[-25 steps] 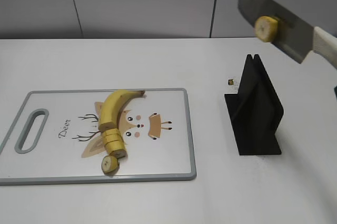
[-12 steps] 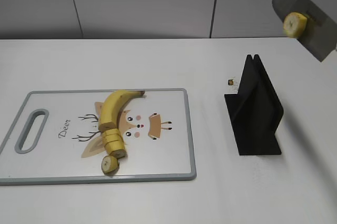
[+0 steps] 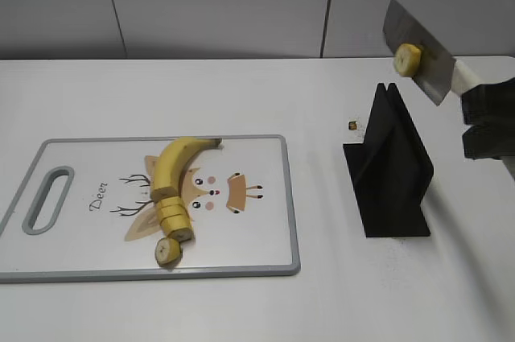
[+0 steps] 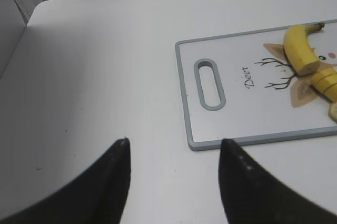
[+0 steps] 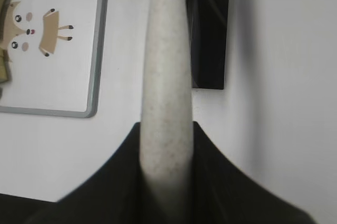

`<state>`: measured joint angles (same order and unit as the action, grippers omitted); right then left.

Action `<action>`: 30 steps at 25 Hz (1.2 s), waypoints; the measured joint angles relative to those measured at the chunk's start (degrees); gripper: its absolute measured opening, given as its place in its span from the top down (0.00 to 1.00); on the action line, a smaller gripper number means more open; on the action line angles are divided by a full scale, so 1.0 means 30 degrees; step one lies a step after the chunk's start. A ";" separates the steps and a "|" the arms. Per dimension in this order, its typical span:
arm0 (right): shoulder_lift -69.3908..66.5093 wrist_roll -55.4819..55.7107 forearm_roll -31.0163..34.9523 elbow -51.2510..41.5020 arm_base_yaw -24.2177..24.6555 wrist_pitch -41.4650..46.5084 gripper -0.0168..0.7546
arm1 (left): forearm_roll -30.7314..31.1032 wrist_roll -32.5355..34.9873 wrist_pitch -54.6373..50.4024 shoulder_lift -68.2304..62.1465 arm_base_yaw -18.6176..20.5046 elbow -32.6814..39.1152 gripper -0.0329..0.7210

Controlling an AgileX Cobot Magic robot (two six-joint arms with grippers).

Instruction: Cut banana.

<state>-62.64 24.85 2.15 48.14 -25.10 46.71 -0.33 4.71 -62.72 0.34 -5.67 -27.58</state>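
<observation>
The yellow banana (image 3: pixel 172 166) lies on the deer-print cutting board (image 3: pixel 80 253), its lower end cut into slices (image 3: pixel 172 229). It also shows in the left wrist view (image 4: pixel 299 49). My right gripper (image 3: pixel 483 121) is shut on the pale handle (image 5: pixel 166 76) of a knife. The grey blade (image 3: pixel 417 51) is raised above the black knife stand (image 3: pixel 390 169), and a banana slice (image 3: pixel 407 58) sticks to it. My left gripper (image 4: pixel 174 145) is open and empty over bare table left of the board (image 4: pixel 187 103).
The black knife stand (image 5: pixel 208 29) stands right of the board. A small dark scrap (image 3: pixel 352 125) lies on the white table beside it. A grey wall runs along the table's far edge.
The knife with the stuck slice swung up and right, then came back down and left toward the stand. My right gripper has come into view at the right edge.
</observation>
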 joint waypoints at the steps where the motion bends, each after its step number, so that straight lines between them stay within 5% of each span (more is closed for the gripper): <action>1: -0.0402 0.0000 -0.0135 0.0000 0.0000 -0.0098 0.77 | 0.0000 0.0000 0.0000 0.0000 0.0000 0.0000 0.27; 15: -0.3814 0.0263 -0.0857 -0.0263 0.0000 -0.1792 0.77 | 0.0112 0.0000 0.0000 0.0000 0.0000 0.0000 0.27; 30: -0.2268 0.2444 -0.2047 -0.1716 0.0000 -0.3608 0.77 | 0.0112 0.0000 0.0005 0.0000 0.0000 0.0000 0.27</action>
<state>-69.45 32.19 -3.99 42.99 -25.10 35.89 0.00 4.71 -62.70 0.34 -5.67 -27.58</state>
